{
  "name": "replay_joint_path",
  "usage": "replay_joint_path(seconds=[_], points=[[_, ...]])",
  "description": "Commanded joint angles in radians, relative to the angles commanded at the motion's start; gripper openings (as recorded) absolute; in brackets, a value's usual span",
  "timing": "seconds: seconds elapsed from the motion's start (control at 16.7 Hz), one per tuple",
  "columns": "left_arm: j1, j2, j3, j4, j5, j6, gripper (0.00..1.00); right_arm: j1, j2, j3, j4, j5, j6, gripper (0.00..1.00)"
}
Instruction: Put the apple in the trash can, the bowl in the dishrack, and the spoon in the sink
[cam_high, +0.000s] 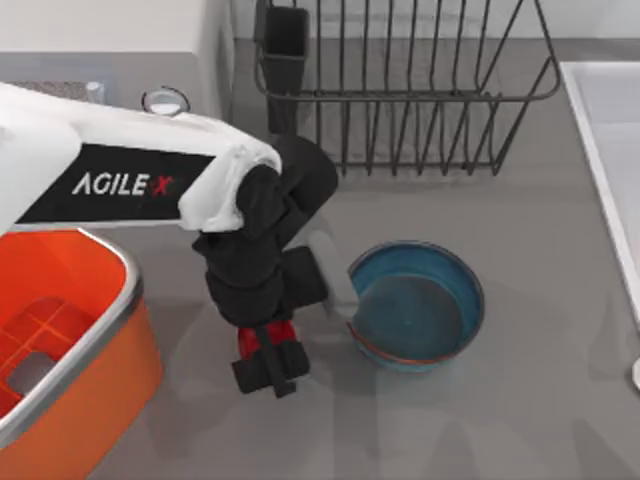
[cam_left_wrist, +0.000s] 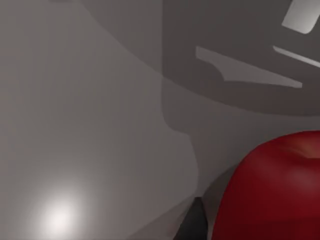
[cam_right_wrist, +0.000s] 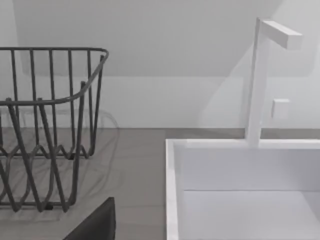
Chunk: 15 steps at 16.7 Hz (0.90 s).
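1. Our left arm reaches in from nine o'clock of the top view, its white forearm lettered AGILE X slanting toward the centre.
2. Its black wrist bends down toward six o'clock, ending just left of centre and low over the table.
3. Our left gripper (cam_high: 268, 352) points toward six o'clock, its black fingers (cam_high: 285, 362) closed around the apple (cam_high: 262, 338), red showing between them.
4. In our left wrist view the apple (cam_left_wrist: 277, 192) sits very close to the camera.
5. A dark part of our right arm (cam_right_wrist: 95, 225) edges into the right wrist view.
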Motion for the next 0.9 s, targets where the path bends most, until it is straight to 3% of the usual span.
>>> replay_joint_path(seconds=[0.3, 0.66, 0.9], points=[[-0.005, -0.026, 0.034, -0.055, 0.019, -0.011, 0.0, 0.0, 0.0, 0.0, 0.0, 0.0, 0.0, 1.0], [-0.007, -0.112, 0.202, -0.329, 0.019, -0.014, 0.0, 0.0, 0.0, 0.0, 0.0, 0.0, 0.0, 1.0], [-0.005, -0.141, 0.242, -0.385, 0.018, -0.016, 0.0, 0.0, 0.0, 0.0, 0.0, 0.0, 0.0, 1.0]])
